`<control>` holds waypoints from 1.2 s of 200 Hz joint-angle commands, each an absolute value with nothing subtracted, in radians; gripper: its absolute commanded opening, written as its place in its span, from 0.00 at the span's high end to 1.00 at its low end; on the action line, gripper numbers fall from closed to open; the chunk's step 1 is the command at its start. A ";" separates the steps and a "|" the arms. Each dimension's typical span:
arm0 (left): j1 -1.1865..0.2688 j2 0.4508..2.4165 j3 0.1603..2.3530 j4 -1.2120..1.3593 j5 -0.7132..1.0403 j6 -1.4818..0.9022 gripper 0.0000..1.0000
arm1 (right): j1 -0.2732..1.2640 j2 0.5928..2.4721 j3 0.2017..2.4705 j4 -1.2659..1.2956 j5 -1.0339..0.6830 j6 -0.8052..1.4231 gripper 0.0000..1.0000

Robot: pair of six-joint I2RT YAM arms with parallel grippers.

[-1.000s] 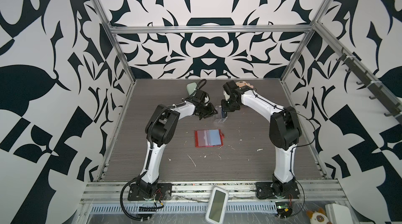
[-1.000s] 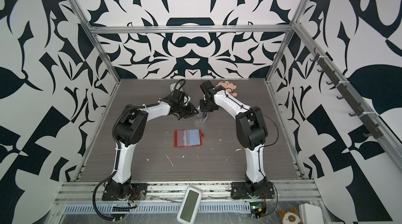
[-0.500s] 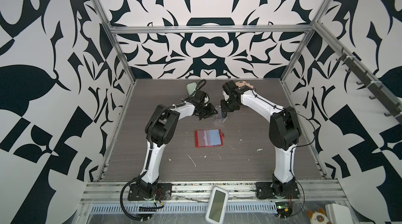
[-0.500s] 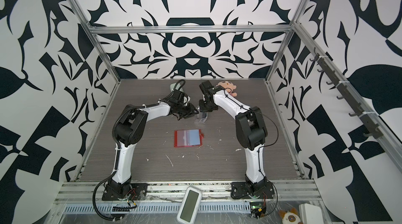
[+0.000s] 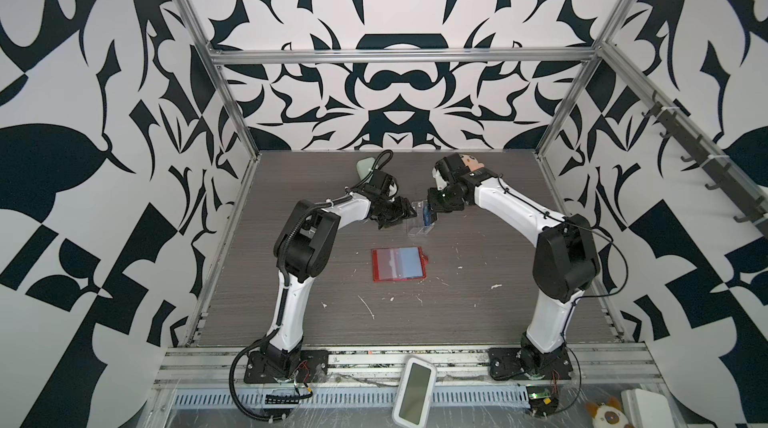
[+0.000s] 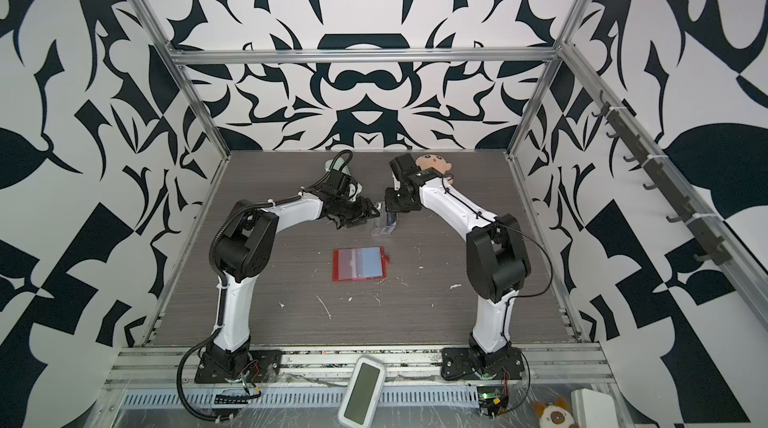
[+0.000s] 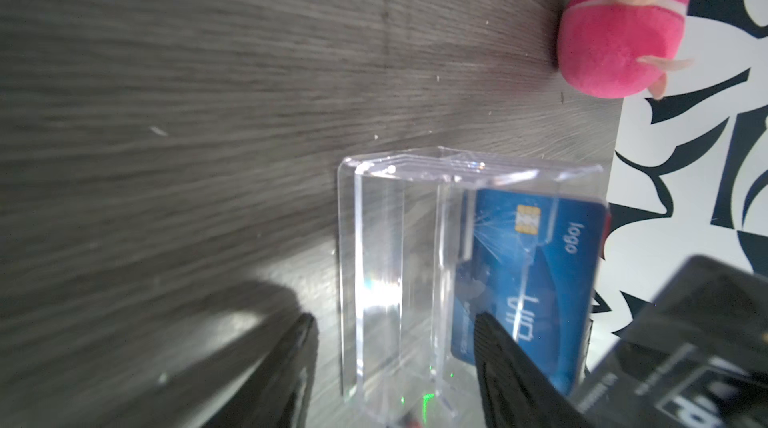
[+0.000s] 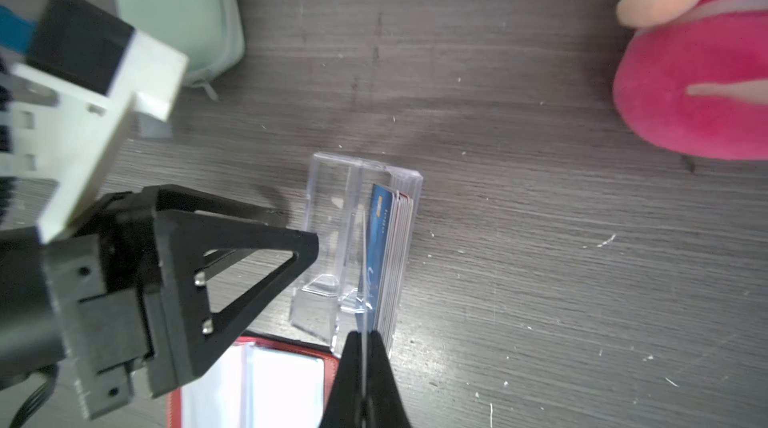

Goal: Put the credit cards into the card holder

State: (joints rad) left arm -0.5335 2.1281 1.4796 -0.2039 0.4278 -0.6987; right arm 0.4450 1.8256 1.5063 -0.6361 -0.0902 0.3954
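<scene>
Top views both show the card holder [image 5: 399, 264] lying open on the worktop [image 5: 478, 305], with the clear acrylic box [image 5: 417, 227] near it at 12 to 1 o'clock. At the box, the left hand [image 5: 404, 217] sits at 9 o'clock and the right hand [image 5: 432, 215] at 3 o'clock, over the blue card [image 6: 390, 218].

Left wrist view: the left hand's fingers [image 7: 286, 376] stand well apart and hold nothing. One is clear of the box wall, and the other is in front of the blue card, which stands upright inside the box.

Right wrist view: the right hand [image 8: 364, 340] is closed flat on the thin edge of a separate black card, which it grips above the box. More credit cards [image 8: 397, 247] stand packed behind the blue one in the box, their colours unclear.

My judgement is that the card is light, stiff and slick. Pinch the exposed rim squarely, since a corner hold could let it swivel, and feed it edge-first into a sleeve.
</scene>
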 commanded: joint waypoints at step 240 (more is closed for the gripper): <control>-0.540 1.526 0.741 -0.160 0.200 -0.739 0.45 | 0.560 1.634 0.973 -0.171 -0.560 0.510 1.00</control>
State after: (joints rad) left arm -0.5369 1.5421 0.7574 -0.1894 0.2008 -0.7174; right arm 0.5488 1.6207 0.9718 -0.2398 -0.5316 0.4835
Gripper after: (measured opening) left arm 0.562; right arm 0.044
